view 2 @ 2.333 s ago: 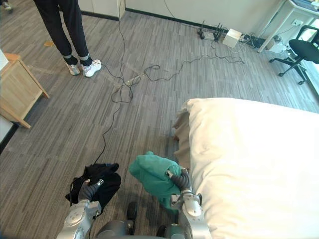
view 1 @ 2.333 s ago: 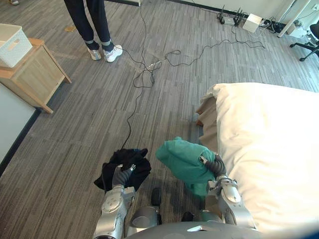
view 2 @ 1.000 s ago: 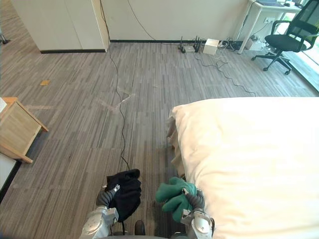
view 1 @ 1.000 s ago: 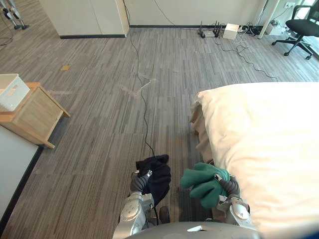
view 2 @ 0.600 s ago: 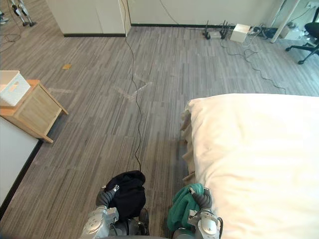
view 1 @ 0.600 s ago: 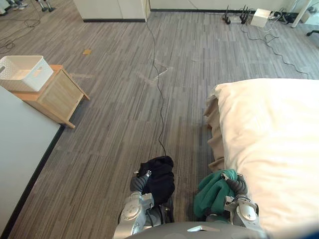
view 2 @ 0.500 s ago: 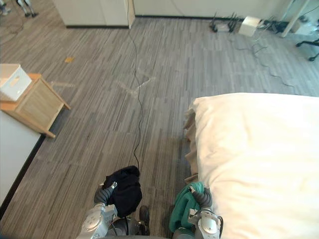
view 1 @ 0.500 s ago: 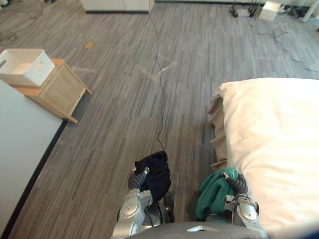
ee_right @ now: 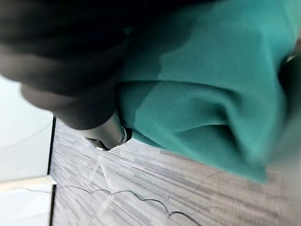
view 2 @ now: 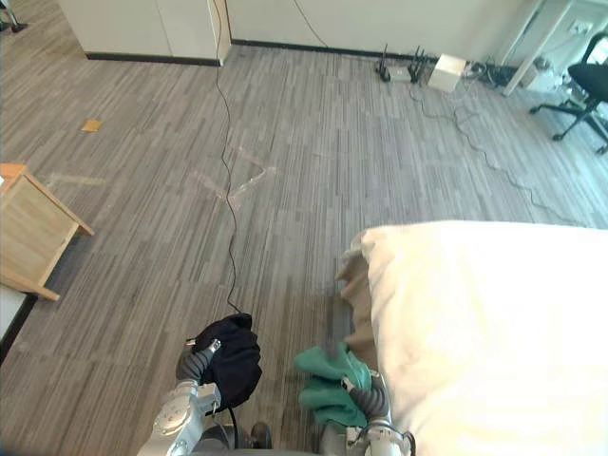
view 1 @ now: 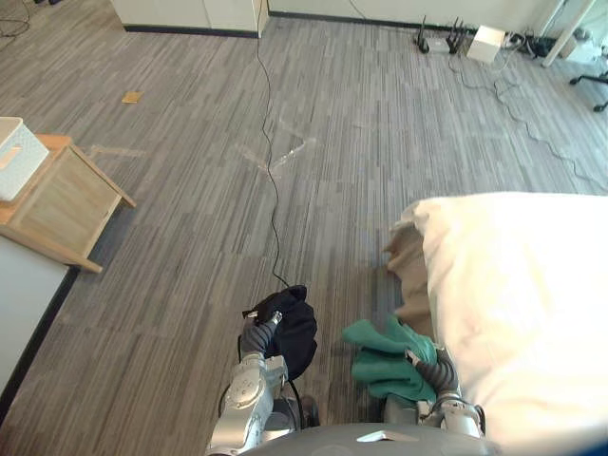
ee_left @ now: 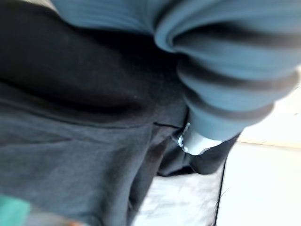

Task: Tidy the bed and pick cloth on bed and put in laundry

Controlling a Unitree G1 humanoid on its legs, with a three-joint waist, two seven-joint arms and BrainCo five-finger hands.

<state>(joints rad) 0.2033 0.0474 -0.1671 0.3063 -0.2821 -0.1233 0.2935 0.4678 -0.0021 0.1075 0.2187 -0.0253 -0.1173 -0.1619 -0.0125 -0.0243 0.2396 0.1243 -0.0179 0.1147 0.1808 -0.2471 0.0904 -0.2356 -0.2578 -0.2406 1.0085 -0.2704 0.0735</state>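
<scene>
Presently my left hand bears a crumpled black cloth, my right hand a bunched green cloth beside the white bed. I have both gripped.

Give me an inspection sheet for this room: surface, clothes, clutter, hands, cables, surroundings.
surface: bed, pale duvet, nothing seen on it.
job's things: black cloth over left hand; green cloth over right hand, beside the bed corner.
clutter: small yellow scrap on floor.
hands: both buried in cloth, gripping it.
cables: black cable across floor; more by white box.
surroundings: wooden side table, white basket on it, office chair.
</scene>
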